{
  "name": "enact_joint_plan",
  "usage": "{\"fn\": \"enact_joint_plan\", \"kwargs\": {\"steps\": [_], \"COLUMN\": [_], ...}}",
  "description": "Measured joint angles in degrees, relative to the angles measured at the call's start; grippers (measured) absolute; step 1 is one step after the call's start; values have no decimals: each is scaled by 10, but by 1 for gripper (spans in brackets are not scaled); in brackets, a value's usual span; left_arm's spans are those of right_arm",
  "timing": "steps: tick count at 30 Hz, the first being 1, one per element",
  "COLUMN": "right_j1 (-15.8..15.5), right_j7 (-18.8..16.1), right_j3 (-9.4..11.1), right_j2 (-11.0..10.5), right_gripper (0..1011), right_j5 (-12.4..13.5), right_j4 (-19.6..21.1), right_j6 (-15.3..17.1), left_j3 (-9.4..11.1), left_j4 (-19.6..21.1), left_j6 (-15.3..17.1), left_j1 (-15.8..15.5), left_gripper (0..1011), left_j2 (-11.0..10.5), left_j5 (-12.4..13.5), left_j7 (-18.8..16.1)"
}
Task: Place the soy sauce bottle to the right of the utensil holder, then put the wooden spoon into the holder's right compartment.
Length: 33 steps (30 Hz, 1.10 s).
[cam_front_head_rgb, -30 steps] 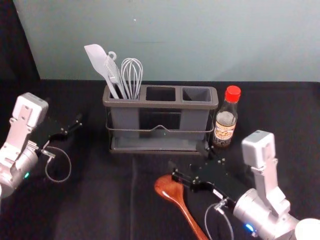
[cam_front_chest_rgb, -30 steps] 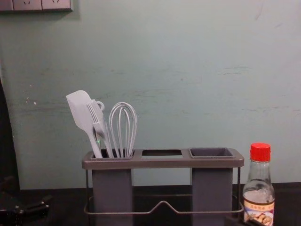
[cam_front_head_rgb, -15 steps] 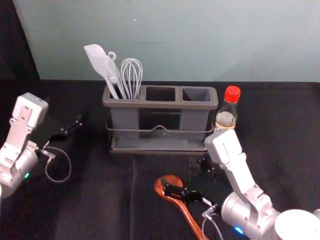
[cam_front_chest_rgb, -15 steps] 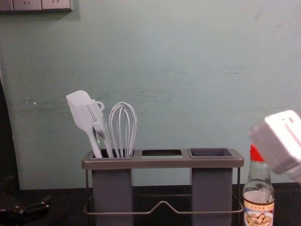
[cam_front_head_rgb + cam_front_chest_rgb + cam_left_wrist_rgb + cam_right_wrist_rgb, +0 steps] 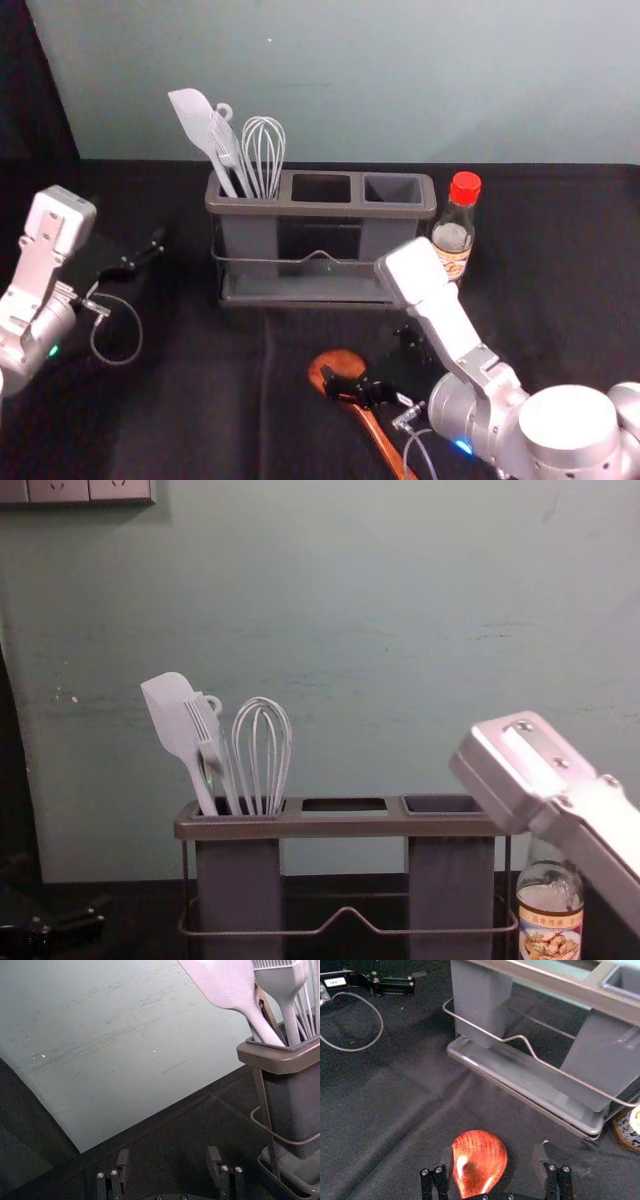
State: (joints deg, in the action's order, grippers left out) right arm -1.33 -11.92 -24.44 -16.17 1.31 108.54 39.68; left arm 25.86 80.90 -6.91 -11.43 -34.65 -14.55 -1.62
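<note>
Pale green wall (image 5: 420,90) behind, black cloth (image 5: 200,410) under work. Soy sauce bottle (image 5: 453,238) upright just right of utensil holder (image 5: 320,209), position unchanged; first placement judged satisfied. Right gripper (image 5: 495,1152) has shifted inward from bottle side to above wooden spoon (image 5: 372,430), fingers spread, nothing grasped. Spoon flat on cloth, in front of holder; right compartment (image 5: 393,188) unfilled. Second stage judged begun, pickup outstanding. Left gripper (image 5: 168,1152) parked left of holder, released.
</note>
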Motion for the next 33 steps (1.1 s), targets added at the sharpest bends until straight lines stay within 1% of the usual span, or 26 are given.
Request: {"fn": "enact_joint_plan", "kwargs": {"steps": [4, 8, 20, 27, 33], "right_j1": [14, 24, 35, 37, 41], "right_j7": [-9, -18, -32, -37, -46], "right_j3": [-5, -13, -14, -14, -14], "right_j2": [11, 15, 33, 41, 42], "right_gripper": [1004, 1004, 1004, 1004, 1004], "right_j5": [-4, -11, -24, -33, -41], "right_j4": [-5, -11, -32, -41, -43], "right_j6": [36, 52, 74, 79, 90], "left_j3": [0, 0, 0, 0, 0], "left_j4": [0, 0, 0, 0, 0], "left_j6": [0, 0, 0, 0, 0], "left_j1": [0, 0, 0, 0, 0], "left_gripper": [1000, 1000, 1001, 1000, 1000], "left_j2": [0, 0, 0, 0, 0], "left_j5": [0, 0, 0, 0, 0], "left_j7": [0, 0, 0, 0, 0]}}
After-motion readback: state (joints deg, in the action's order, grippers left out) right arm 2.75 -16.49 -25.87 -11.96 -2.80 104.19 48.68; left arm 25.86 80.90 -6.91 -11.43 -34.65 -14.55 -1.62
